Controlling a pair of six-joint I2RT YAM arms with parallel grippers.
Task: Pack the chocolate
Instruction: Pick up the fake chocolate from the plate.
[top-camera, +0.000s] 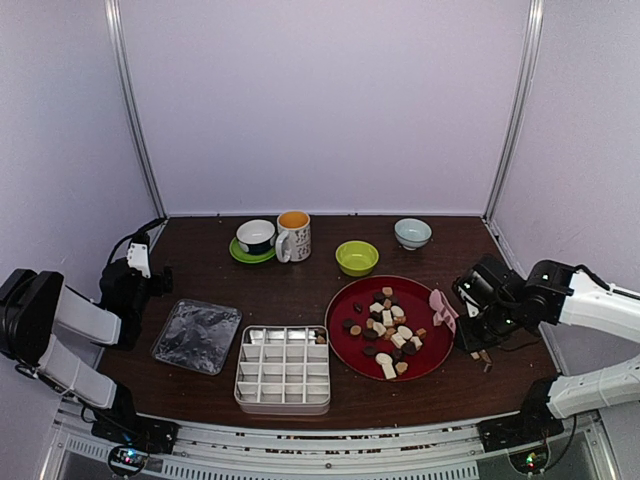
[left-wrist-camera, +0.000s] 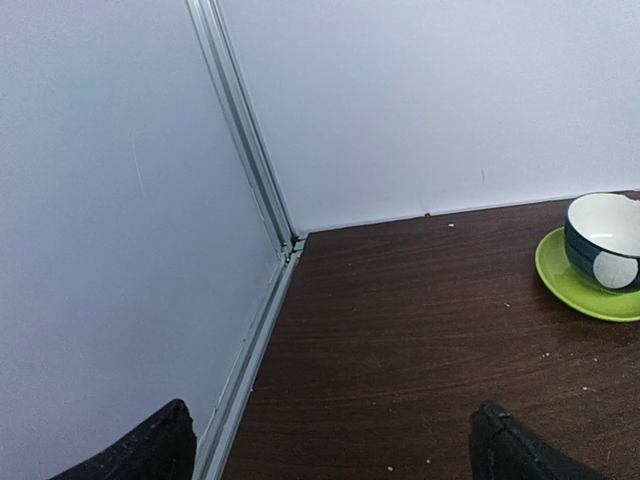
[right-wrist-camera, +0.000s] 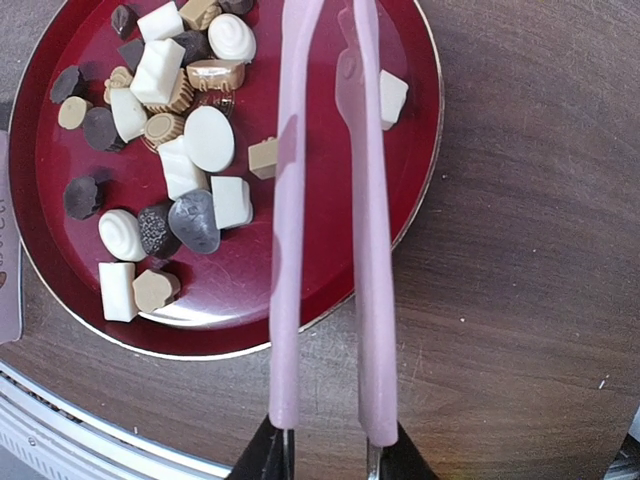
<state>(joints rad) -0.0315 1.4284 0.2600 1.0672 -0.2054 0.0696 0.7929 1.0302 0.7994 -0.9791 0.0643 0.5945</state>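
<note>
Pink tongs (right-wrist-camera: 290, 220) sit clamped in your right pincer (right-wrist-camera: 330, 455), its two dark fingers squeezed against the handle ends so that both arms run nearly parallel with a narrow gap between them. The arms reach out over the near-right part of the red plate (right-wrist-camera: 255, 285); their tips run off the top of the wrist view, so you cannot tell whether they grip anything. Nearly all the chocolate (right-wrist-camera: 208, 138) you can make out lies on that plate, a loose heap of dark brown, tan and cream-white pieces spread across its middle and left side, with one white piece just beside the right-hand arm of the tongs. Just left of the plate on the dark wood surface (top-camera: 300, 290) stands a silvery compartment tray (top-camera: 284, 408), and farther left of it a clear plastic lid (top-camera: 197, 335). Beyond the plate sits a green bowl (top-camera: 357, 257), with a mug (top-camera: 293, 236) and a cup (top-camera: 256, 236) on a green saucer (top-camera: 240, 255) to its left and a pale bowl (top-camera: 412, 233) to its right. Your left pincer (left-wrist-camera: 330, 455) is well away from the plate at the far-left edge, fingers wide apart with nothing between them.
</note>
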